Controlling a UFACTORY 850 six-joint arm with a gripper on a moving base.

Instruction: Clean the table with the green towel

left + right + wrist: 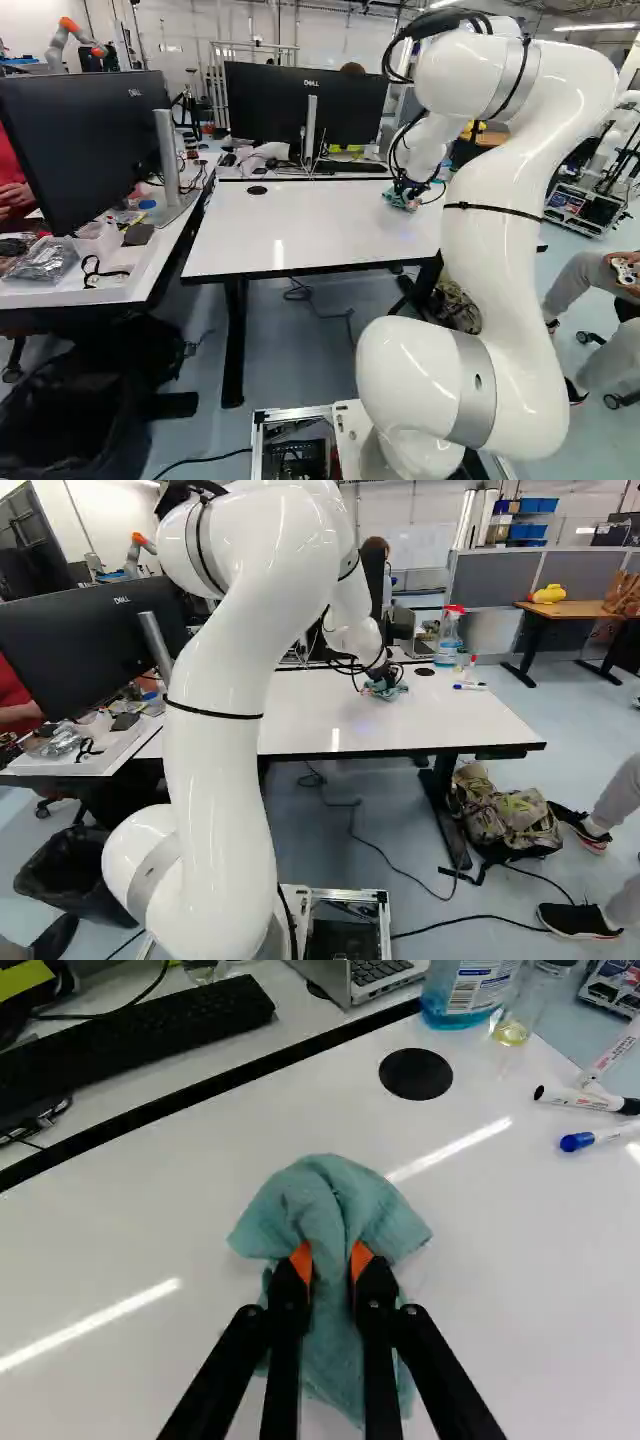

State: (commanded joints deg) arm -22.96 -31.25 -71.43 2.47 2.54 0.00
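The gripper (384, 683) is at the far part of the white table (440, 715), low over its top. In the wrist view both orange-padded fingers of the gripper (331, 1265) press on the green towel (335, 1195) from two sides, with a fold of it pinched between them. The towel's crumpled end spreads ahead of the fingers and more of it hangs beneath them, against or just above the white surface; which, I cannot tell. In the left base view the towel (398, 201) shows under the wrist.
Beyond the towel lie a black round cap (416, 1073), a keyboard (130, 1045), a laptop (365, 975) and a blue spray bottle (468, 990). Markers (590, 1100) lie beside the cap. A side desk with a monitor (85, 140) stands left. A backpack (510, 815) rests by the table leg.
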